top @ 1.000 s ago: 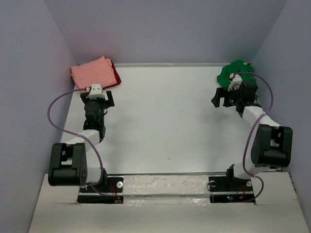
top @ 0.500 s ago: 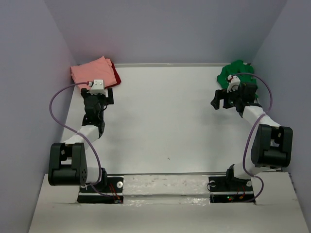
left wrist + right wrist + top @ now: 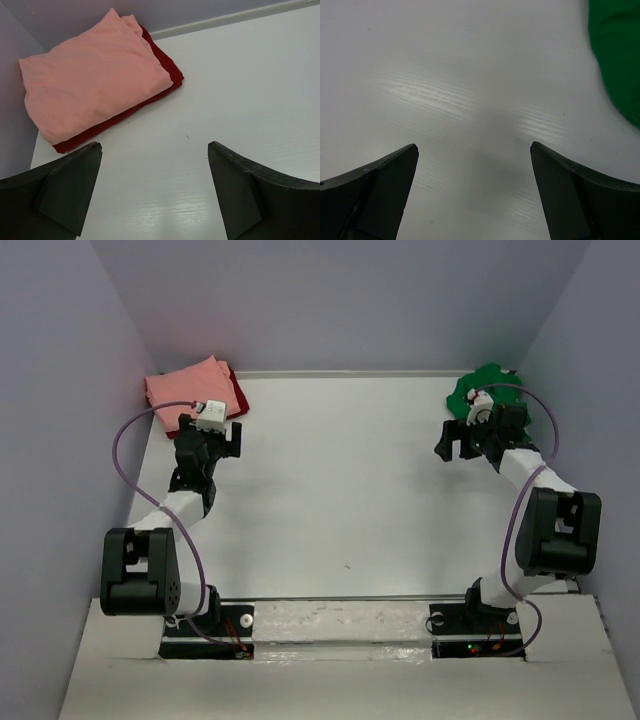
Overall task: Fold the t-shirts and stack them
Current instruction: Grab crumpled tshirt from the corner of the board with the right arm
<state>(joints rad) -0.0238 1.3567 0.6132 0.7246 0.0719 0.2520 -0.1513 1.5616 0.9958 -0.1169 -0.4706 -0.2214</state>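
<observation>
Far left, pink t-shirt (image 3: 95, 80) atop red t-shirt (image 3: 166, 66)

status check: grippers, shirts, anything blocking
Left gripper and right gripper open, empty. Pink tee folded atop dark red tee, far left corner. Green tee bunched far right, not yet folded. No obstruction seen.
</observation>
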